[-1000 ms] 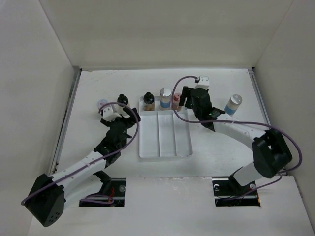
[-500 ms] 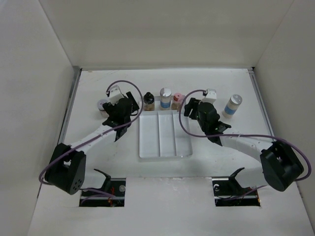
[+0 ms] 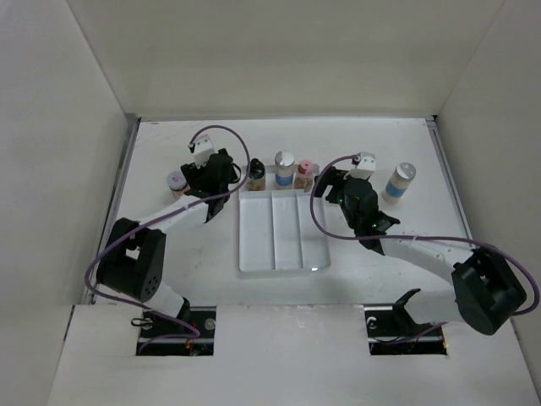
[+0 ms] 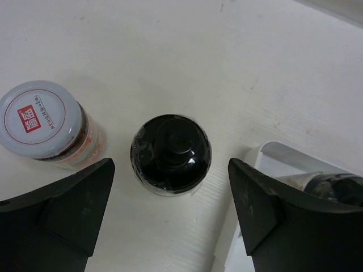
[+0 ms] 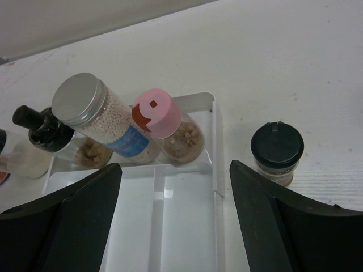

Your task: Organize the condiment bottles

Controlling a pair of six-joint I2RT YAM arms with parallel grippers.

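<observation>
Three condiment bottles stand in the far end of the clear tray (image 3: 283, 245): a black-capped one (image 3: 255, 173), a silver-capped one with a blue label (image 3: 285, 167) and a pink-capped one (image 3: 304, 173). My left gripper (image 4: 170, 190) is open and looks down on a black-capped bottle (image 4: 171, 153) that stands on the table left of the tray, just ahead of the fingertips and untouched. A white-lidded bottle (image 4: 48, 122) stands to its left. My right gripper (image 5: 175, 170) hangs open over the tray's right compartment (image 5: 187, 226), and another black-capped bottle (image 5: 277, 148) stands outside the tray's right wall.
A blue-labelled bottle (image 3: 400, 180) stands alone on the table at the back right. The white-lidded bottle (image 3: 177, 182) is close to the left wall. The tray's three compartments (image 5: 130, 226) hold nothing nearer than the bottles. White walls enclose the table on three sides.
The left arm swung toward the back and now hovers over the black-capped bottle left of the tray, its jaws a little narrower. The right gripper drew back from the pink-capped bottle.
</observation>
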